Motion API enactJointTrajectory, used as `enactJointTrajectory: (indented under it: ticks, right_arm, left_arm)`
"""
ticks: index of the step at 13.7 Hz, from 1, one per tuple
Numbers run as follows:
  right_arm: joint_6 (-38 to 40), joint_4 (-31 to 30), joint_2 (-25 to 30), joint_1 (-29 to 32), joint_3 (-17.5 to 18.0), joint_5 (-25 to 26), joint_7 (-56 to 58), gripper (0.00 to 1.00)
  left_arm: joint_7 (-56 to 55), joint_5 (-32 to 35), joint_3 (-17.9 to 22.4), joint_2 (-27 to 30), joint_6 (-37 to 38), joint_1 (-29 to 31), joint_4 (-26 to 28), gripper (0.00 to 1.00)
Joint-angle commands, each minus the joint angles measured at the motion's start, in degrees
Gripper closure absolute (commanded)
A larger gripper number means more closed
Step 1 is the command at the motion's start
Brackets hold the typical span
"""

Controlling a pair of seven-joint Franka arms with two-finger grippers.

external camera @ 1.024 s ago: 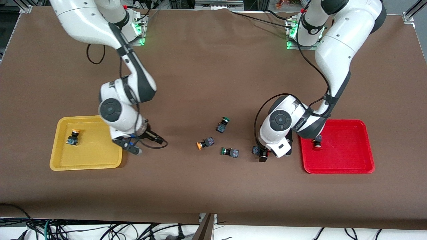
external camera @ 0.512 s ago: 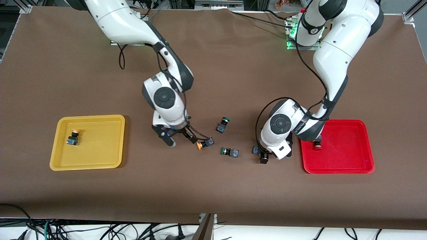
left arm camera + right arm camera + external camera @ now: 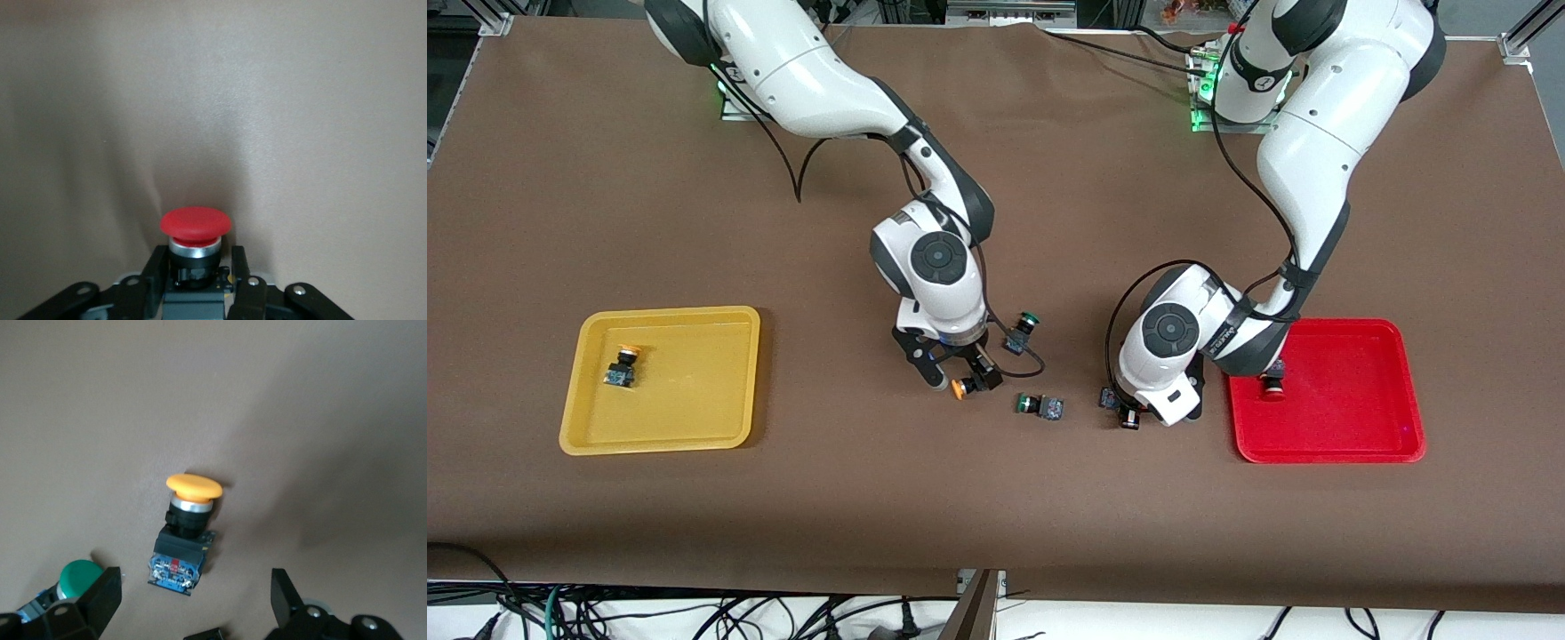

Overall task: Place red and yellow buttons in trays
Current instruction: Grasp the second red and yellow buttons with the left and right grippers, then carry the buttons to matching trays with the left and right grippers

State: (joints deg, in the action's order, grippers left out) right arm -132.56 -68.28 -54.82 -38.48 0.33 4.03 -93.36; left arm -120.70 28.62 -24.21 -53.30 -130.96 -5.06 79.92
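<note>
Yellow-cap button (image 3: 185, 533) on its side; dark body, blue base.

— Yellow tray (image 3: 660, 440)? 
— At the right arm's end of the bench, holding one yellow-capped button (image 3: 621, 368) lying on its side.
— Red tray (image 3: 1352, 444)? 
— At the left arm's end, carrying one red-capped button (image 3: 1272, 386).
— Remaining two? 
— Second yellow button (image 3: 969, 384) lying tipped on the bench mid-table; second red button (image 3: 195, 233) lying near the red tray, dark body between black fingers.
</note>
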Motion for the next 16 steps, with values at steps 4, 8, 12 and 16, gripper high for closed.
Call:
enactJointTrajectory:
  ticks: [4, 8, 12, 16]
  right_arm:
    - [-1.5, 4.8, -5.3, -2.0, -1.7, 1.1, -1.8, 0.01]
    - [-1.9, 4.8, -6.2, -2.0, -1.8, 1.1, -1.3, 0.28]
    - [-2.0, 4.8, -6.1, -1.9, -1.8, 1.7, 0.1, 0.99]
    - [0.2, 4.7, -2.7, 0.2, -2.4, 1.4, 5.4, 1.0]
  left_arm:
    - [12.2, -1.4, -0.9, 5.1, 6.8, 2.1, -1.0, 0.79]
    - [29.7, -3.5, -7.7, 10.1, 13.9, 12.1, -0.4, 0.86]
    - [48.0, -3.5, -11.6, 15.1, 16.4, 22.3, 5.6, 0.96]
    - [74.0, -3.5, -11.7, 18.4, 16.4, 32.3, 10.3, 1.0]
